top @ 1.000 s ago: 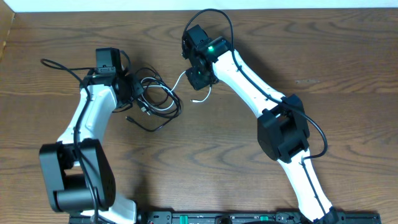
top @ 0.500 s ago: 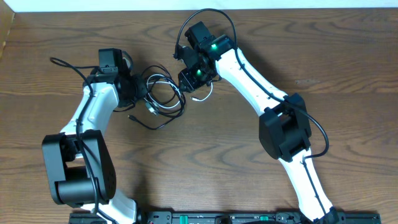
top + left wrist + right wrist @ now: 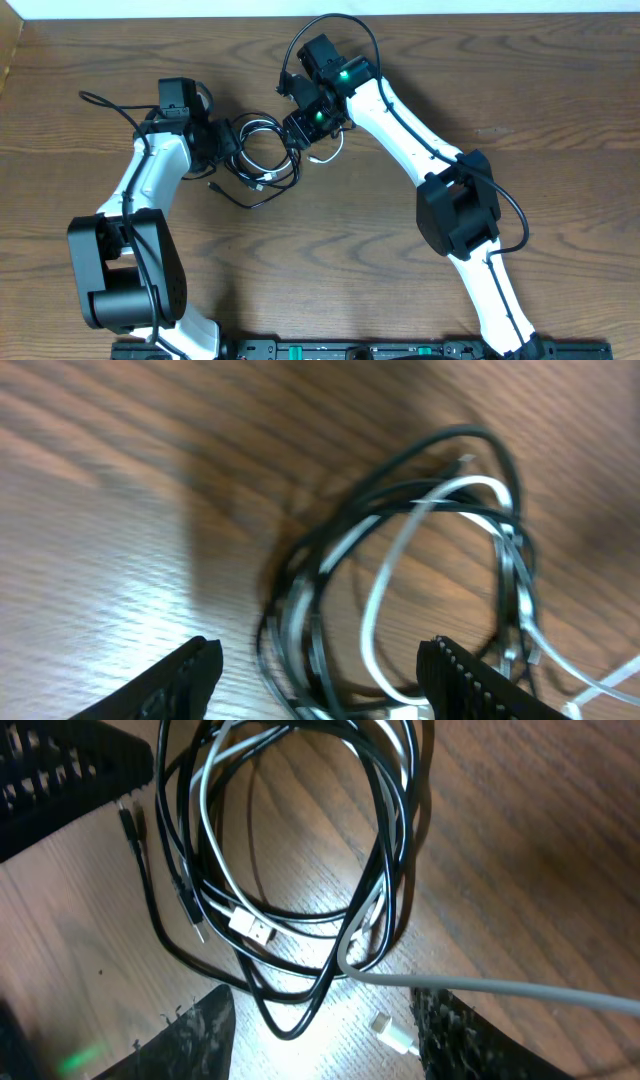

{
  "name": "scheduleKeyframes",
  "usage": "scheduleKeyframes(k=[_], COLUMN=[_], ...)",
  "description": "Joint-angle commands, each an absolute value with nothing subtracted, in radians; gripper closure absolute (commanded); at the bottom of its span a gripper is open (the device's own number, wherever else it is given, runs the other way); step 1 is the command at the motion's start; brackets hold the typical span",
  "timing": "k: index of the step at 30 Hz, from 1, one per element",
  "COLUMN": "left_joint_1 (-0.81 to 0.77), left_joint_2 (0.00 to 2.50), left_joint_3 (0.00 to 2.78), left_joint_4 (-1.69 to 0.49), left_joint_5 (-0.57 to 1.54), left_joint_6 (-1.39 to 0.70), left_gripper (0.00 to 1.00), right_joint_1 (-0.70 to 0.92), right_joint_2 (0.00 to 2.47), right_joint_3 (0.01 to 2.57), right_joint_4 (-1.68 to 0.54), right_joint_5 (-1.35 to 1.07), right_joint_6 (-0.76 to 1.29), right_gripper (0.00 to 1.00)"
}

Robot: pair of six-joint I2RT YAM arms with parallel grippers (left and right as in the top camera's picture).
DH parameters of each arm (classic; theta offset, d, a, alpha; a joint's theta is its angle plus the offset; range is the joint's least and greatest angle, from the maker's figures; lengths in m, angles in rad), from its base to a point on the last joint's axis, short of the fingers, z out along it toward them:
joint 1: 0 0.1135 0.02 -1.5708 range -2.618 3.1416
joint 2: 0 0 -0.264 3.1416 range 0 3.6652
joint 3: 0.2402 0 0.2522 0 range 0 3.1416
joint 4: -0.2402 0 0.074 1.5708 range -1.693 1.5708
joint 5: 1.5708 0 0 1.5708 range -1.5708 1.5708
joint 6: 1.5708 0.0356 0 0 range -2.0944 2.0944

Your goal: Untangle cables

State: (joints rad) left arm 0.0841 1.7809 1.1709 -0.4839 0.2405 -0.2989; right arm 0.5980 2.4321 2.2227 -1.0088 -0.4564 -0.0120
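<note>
Centrally, in the upper middle of the overhead frame, the black cable [image 3: 470,431] and the white cable [image 3: 372,610] are seen coiled together on the wooden table [image 3: 560,100], closely flanked by both grippers. The left gripper [image 3: 325,680] is held with its jaws wide apart, and strands lie between them unclamped. The right gripper [image 3: 320,1035] is likewise spread, with nothing gripped and a white plug [image 3: 395,1032] lying between its fingers. A thicker arm wire [image 3: 103,104] is draped toward the upper left.
</note>
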Motion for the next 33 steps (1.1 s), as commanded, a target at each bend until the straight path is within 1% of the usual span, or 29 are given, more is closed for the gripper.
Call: scheduleKeyframes(k=[1, 5, 9, 12, 14, 17, 20, 23, 31, 33], left_joint_1=[0.078, 0.055, 0.023, 0.007, 0.002, 0.003, 0.003, 0.003, 0.023, 0.036], left_joint_2=[1.791, 1.791, 1.792, 1.792, 1.792, 1.792, 1.792, 1.792, 1.792, 1.792], left_joint_3=[1.167, 1.167, 1.167, 1.167, 1.167, 1.167, 1.167, 1.167, 1.167, 1.167], left_joint_4=[-0.477, -0.467, -0.463, -0.464, -0.463, -0.463, -0.470, -0.487, -0.494, -0.499], left_joint_5=[0.314, 0.313, 0.281, 0.218, 0.216, 0.206, 0.119, 0.035, 0.033, 0.036], left_joint_6=[-0.304, -0.308, -0.333, -0.372, -0.372, -0.372, -0.381, -0.434, -0.448, -0.451], left_gripper=[0.34, 0.37, 0.38, 0.37, 0.37, 0.37, 0.37, 0.37, 0.37, 0.43], right_joint_1=[0.596, 0.597, 0.598, 0.598, 0.603, 0.614, 0.629, 0.642, 0.650, 0.650], right_joint_2=[2.441, 2.441, 2.441, 2.441, 2.441, 2.441, 2.441, 2.441, 2.441, 2.441], right_joint_3=[2.241, 2.241, 2.233, 2.212, 2.178, 2.138, 2.122, 2.122, 2.122, 2.122], right_joint_4=[-0.994, -0.976, -0.972, -0.952, -0.907, -0.850, -0.825, -0.814, -0.850, -0.871], right_joint_5=[-0.469, -0.422, -0.310, -0.305, -0.305, -0.326, -0.334, -0.331, -0.332, -0.342], right_joint_6=[-0.023, -0.003, 0.071, 0.121, 0.163, 0.164, 0.162, 0.148, 0.149, 0.149], right_gripper=[0.46, 0.46, 0.47, 0.47, 0.47, 0.47, 0.46, 0.46, 0.42, 0.41])
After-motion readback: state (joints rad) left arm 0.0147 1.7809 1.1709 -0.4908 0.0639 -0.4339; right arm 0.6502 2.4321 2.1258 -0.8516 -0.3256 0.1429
